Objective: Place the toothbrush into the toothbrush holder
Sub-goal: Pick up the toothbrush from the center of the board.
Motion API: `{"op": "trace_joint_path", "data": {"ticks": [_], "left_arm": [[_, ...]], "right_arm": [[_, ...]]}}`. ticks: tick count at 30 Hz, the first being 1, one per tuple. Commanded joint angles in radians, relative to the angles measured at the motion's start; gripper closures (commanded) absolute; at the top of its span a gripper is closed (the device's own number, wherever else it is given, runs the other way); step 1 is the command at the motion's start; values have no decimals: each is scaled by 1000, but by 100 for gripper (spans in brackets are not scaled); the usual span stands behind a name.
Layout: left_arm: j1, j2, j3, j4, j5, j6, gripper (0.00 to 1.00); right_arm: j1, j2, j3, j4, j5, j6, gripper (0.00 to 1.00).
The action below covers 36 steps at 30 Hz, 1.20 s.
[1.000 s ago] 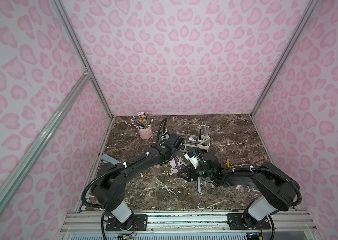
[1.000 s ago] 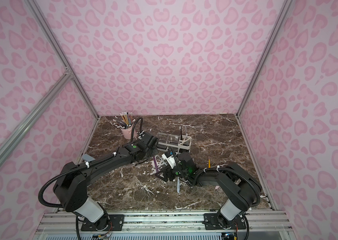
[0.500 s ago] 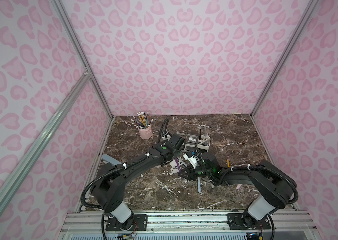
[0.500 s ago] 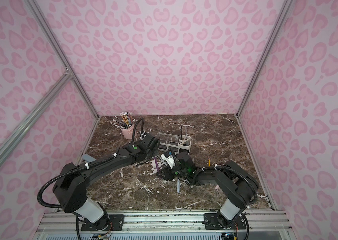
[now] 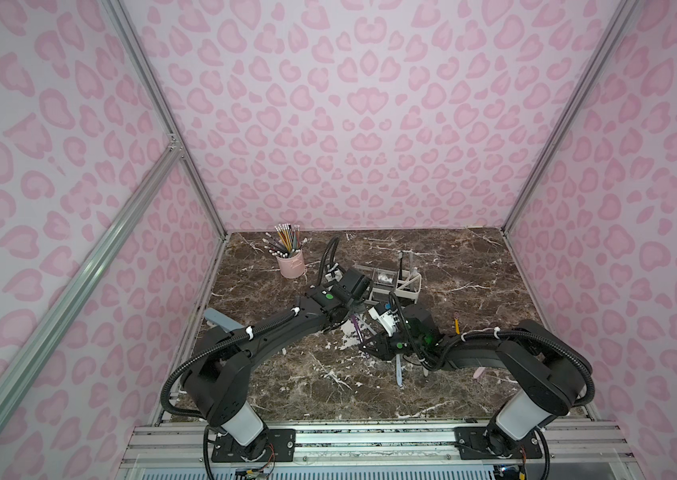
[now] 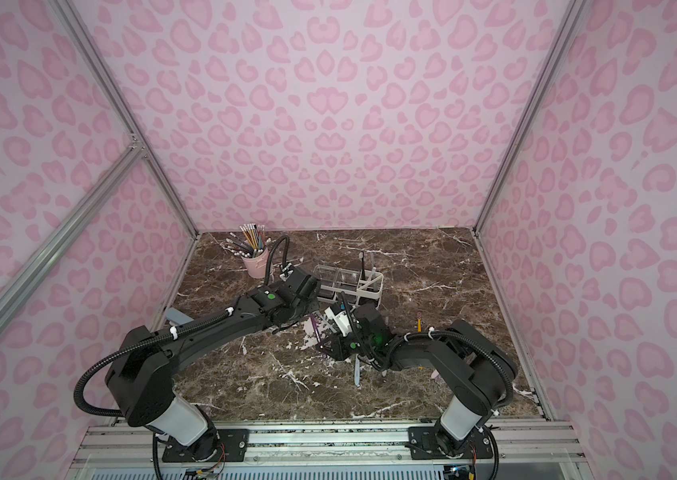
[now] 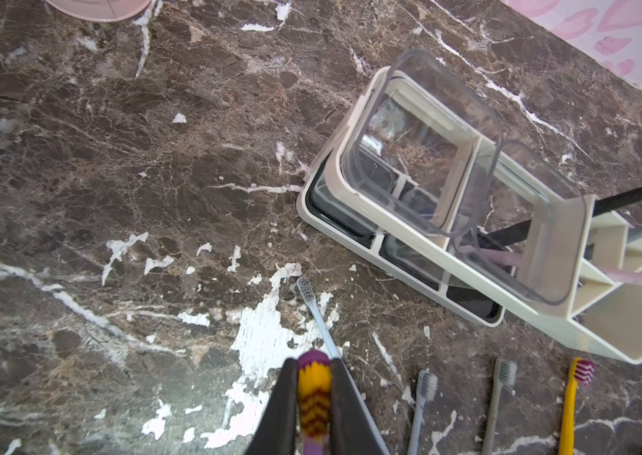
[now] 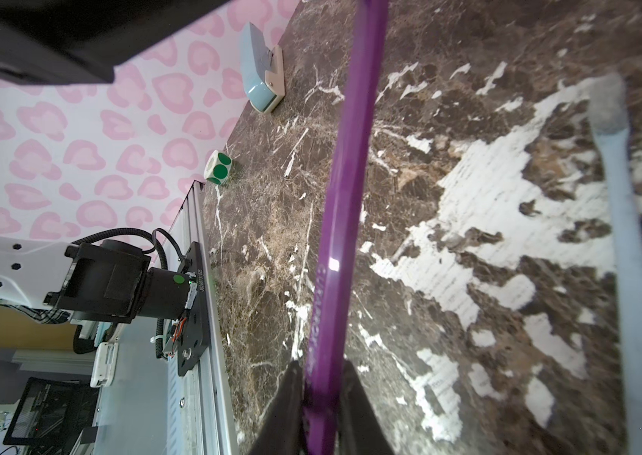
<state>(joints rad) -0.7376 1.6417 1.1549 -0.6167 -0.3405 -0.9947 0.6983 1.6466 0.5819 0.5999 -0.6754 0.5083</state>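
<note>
A purple toothbrush (image 5: 355,325) hangs just above the marble between both arms, in front of the toothbrush holder (image 5: 410,291). My left gripper (image 7: 313,364) is shut on its yellow-and-purple bristle head (image 7: 313,398). My right gripper (image 8: 321,364) is shut on the purple handle (image 8: 350,157). The holder (image 7: 335,189) is a white caddy with two clear square boxes and a divided end. A black toothbrush (image 7: 626,197) and a pink one stand in that end. In both top views the holder (image 6: 374,291) stands just behind the two wrists.
Several loose toothbrushes lie on the marble: a pale blue one (image 7: 317,311), two grey ones (image 7: 421,398) and a yellow one (image 7: 571,394). A pink pencil cup (image 5: 290,264) stands at the back left. A blue-grey block (image 8: 260,75) and a green-dotted cube (image 8: 217,167) sit by the left wall.
My right gripper has closed onto the purple handle. Both arms have stayed almost where they were, and the left gripper has kept its hold on the brush head.
</note>
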Motion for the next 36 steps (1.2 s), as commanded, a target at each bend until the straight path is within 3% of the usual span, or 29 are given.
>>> {"op": "trace_joint_path", "data": {"ticks": [1,7,14,16,17,27,36], "left_arm": [[-1,-2,12,38,-6,-10,88],[-2,2,17,35,0,-9,82],[1,-6,54,-12,-3,12,74],[7,-6,68,-27,15,24,60],[14,-4,74,-39,35,27,58],[85,-9,191,-185,183,112,56],[127,12,201,-250,304,181,58]], "right_arm": [[6,2,19,76,-66,-51,88],[6,2,23,71,-54,-50,100],[4,10,31,55,-47,-54,100],[4,10,33,48,-36,-55,100],[4,10,35,41,-32,-57,100],[4,-5,36,6,3,-78,100],[4,-22,33,-8,23,-88,100]]}}
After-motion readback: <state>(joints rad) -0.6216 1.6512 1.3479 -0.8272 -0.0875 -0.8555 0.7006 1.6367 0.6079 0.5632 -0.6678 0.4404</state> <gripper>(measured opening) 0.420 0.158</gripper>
